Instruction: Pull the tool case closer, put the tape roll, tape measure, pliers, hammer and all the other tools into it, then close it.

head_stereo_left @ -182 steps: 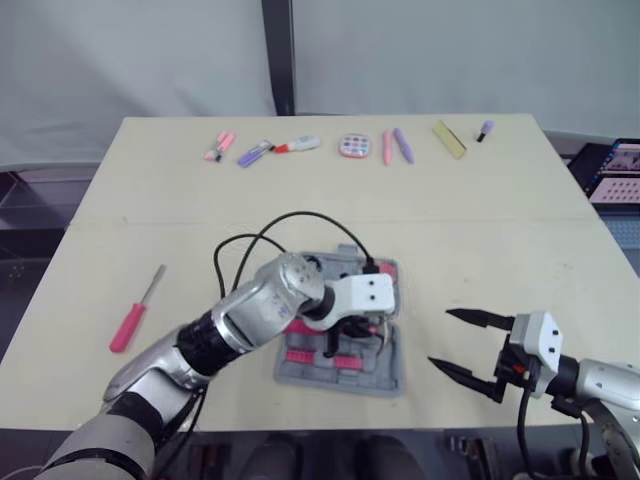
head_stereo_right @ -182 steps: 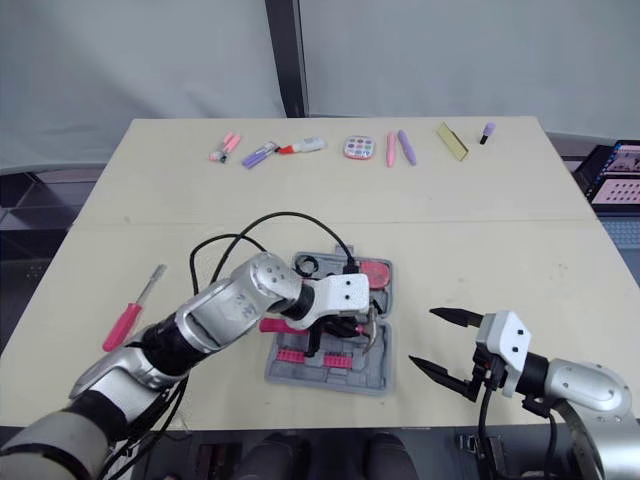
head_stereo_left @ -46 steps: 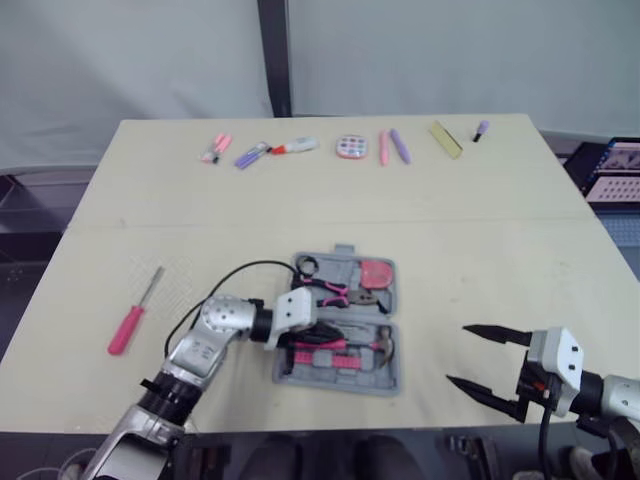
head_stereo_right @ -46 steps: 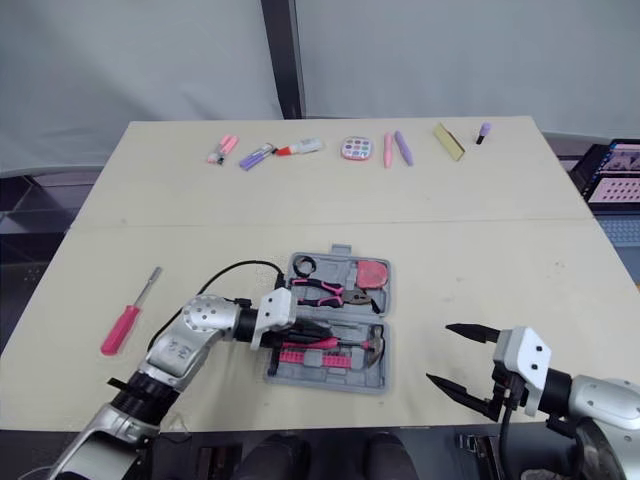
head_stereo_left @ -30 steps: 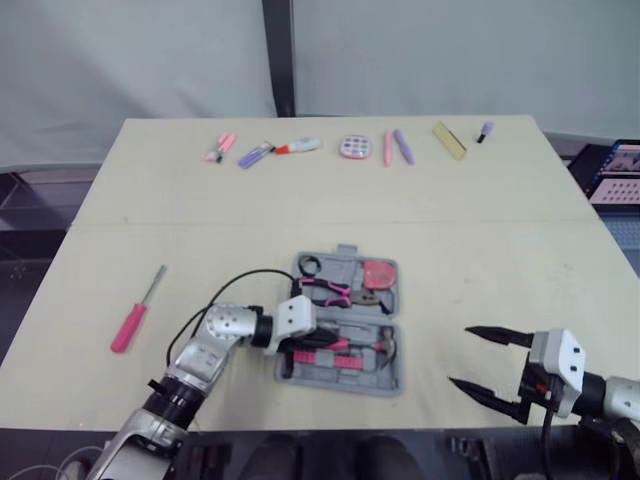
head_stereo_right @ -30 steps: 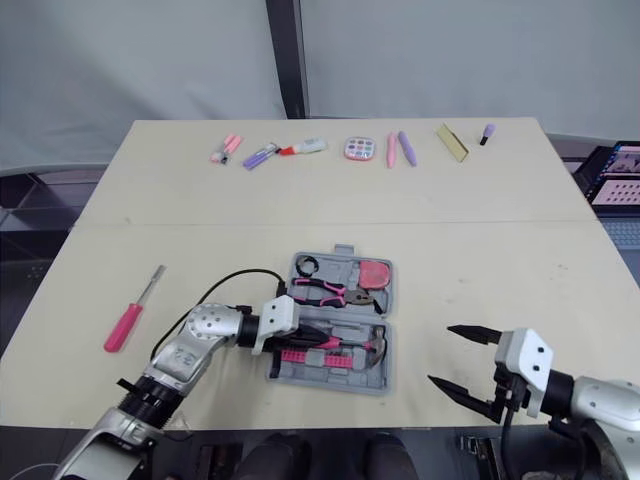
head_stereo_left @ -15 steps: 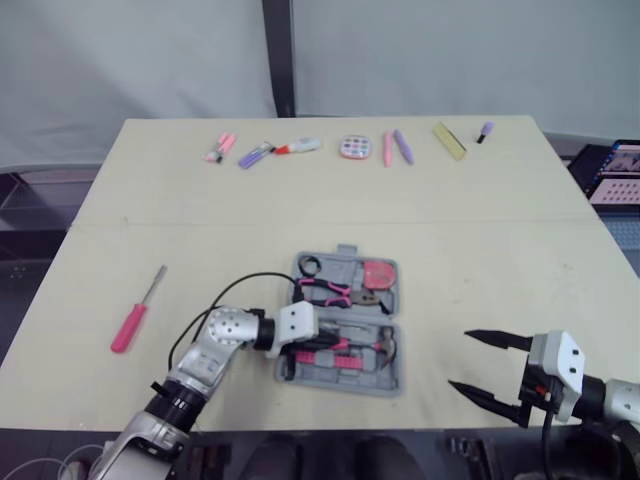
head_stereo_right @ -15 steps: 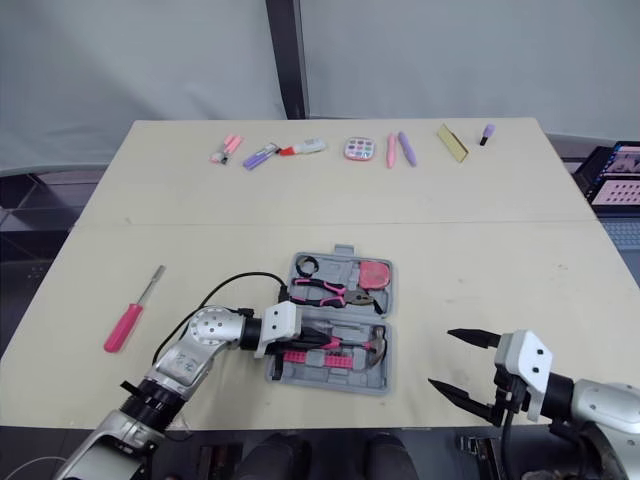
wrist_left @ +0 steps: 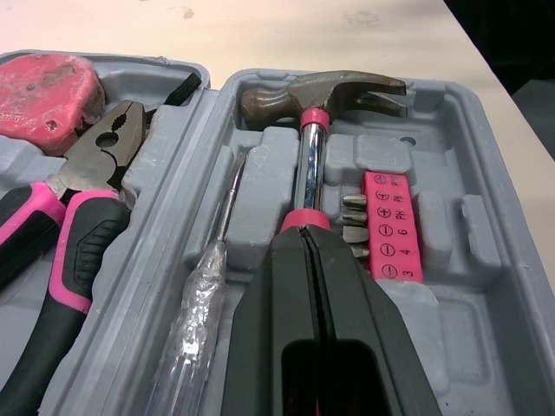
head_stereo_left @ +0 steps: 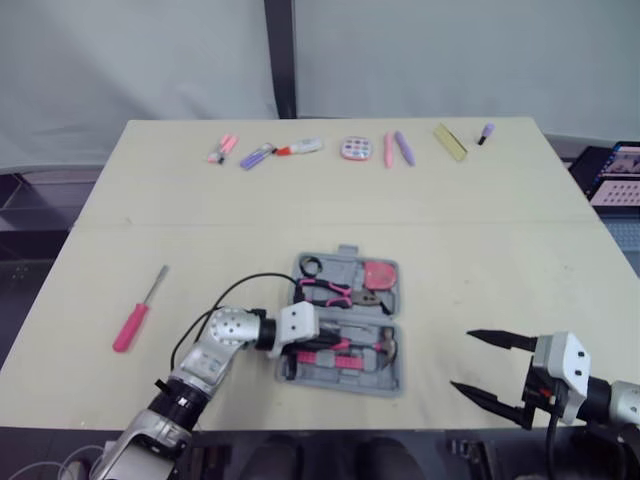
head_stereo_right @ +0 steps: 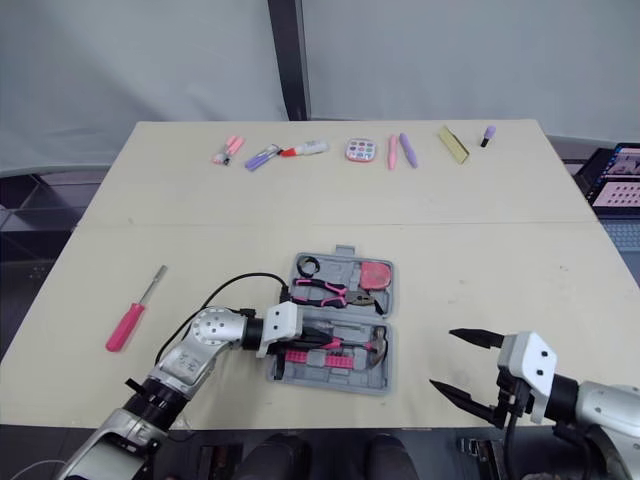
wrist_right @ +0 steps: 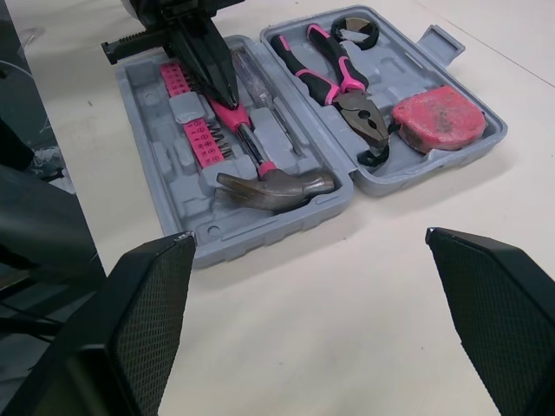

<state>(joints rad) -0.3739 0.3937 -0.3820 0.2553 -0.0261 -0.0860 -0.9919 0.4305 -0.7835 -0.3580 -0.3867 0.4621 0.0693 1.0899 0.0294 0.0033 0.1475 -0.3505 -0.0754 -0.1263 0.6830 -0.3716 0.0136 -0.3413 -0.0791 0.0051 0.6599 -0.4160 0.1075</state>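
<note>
1. The left claw [wrist_left: 305, 232] lay in the tool case's [head_stereo_right: 385, 330] near half, over the hammer [wrist_left: 316, 95].
2. Behind that claw, the far half held the pliers [head_stereo_right: 325, 290] and tape measure [head_stereo_right: 372, 273].
3. A screwdriver [head_stereo_right: 132, 312] lay on the bench [head_stereo_right: 500, 250], well left of the claw.

We'd call it lab/test setup: plain pale bench [head_stereo_left: 500, 230], grey curtain [head_stereo_left: 450, 50] backdrop behind, screen [head_stereo_left: 620, 170] glowing off bench's right edge.

Silver left arm [head_stereo_left: 213, 345], white wrist block [head_stereo_left: 300, 322] (black cable [head_stereo_left: 255, 277] looping off it); black-fingered right hand [head_stereo_left: 462, 360].
</note>
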